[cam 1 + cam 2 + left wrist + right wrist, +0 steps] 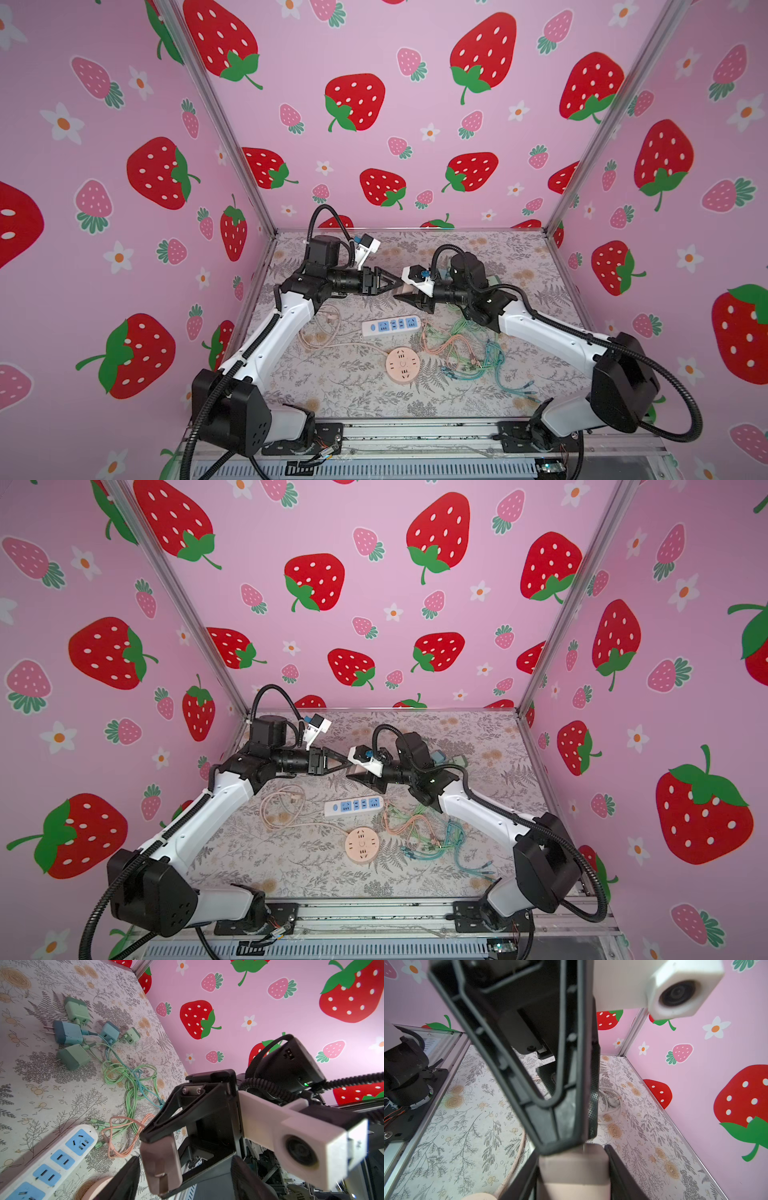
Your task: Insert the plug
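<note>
The plug [161, 1165] is a pale pink block, held in the air above the table's middle. My right gripper [573, 1153] is shut on the plug [574, 1172], with a finger pressed on each side. My left gripper [185, 1159] faces it head-on, open, its fingers on either side of the block. One finger sits close to the block and a gap remains at the other. In both top views the left gripper [400, 284] [347, 762] and the right gripper [405, 296] [353, 774] meet tip to tip. Below them lies a white power strip [390, 326] [353, 805] [47, 1163] with blue sockets. The plug's prongs are hidden.
A round pink socket hub [402, 365] [361, 844] lies in front of the strip, its pink cord coiled [324, 328] to the left. Tangled green, blue and pink cables [465, 349] spread to the right. Several green and blue chargers [68, 1032] lie at the back right.
</note>
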Controlling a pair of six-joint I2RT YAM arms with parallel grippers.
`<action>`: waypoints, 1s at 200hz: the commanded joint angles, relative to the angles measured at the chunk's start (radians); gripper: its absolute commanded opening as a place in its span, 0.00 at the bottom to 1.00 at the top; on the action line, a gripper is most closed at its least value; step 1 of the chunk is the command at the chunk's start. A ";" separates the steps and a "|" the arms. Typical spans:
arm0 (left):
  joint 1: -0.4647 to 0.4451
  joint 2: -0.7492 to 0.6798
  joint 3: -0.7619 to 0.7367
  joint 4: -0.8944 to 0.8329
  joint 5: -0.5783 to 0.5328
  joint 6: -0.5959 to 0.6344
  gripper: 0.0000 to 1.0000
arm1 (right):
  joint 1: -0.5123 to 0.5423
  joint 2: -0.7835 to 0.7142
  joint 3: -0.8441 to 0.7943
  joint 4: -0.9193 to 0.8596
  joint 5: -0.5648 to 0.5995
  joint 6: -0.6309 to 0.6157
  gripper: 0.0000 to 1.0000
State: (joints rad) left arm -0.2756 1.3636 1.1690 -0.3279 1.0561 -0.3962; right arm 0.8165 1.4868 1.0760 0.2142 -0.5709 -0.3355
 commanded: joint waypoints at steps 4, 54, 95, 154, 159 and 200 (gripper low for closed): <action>-0.009 0.017 0.047 -0.066 0.025 0.047 0.68 | 0.011 -0.034 0.028 0.001 -0.001 -0.036 0.33; -0.019 0.059 0.066 -0.090 0.015 0.057 0.57 | 0.019 -0.034 0.032 -0.002 -0.003 -0.048 0.34; -0.022 0.073 0.084 -0.102 0.017 0.055 0.39 | 0.022 -0.034 0.033 -0.007 0.002 -0.056 0.34; -0.022 0.074 0.086 -0.102 0.020 0.050 0.21 | 0.024 -0.035 0.027 -0.007 0.024 -0.060 0.46; -0.022 0.076 0.085 -0.100 0.017 0.046 0.18 | 0.024 -0.036 0.024 -0.007 0.025 -0.059 0.48; -0.019 0.083 0.088 -0.072 -0.032 0.018 0.01 | 0.018 -0.108 -0.027 -0.010 0.086 -0.025 0.67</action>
State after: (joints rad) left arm -0.2928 1.4410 1.2110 -0.4259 1.0298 -0.3717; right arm 0.8360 1.4612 1.0733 0.2035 -0.5179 -0.3786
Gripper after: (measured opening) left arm 0.317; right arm 0.631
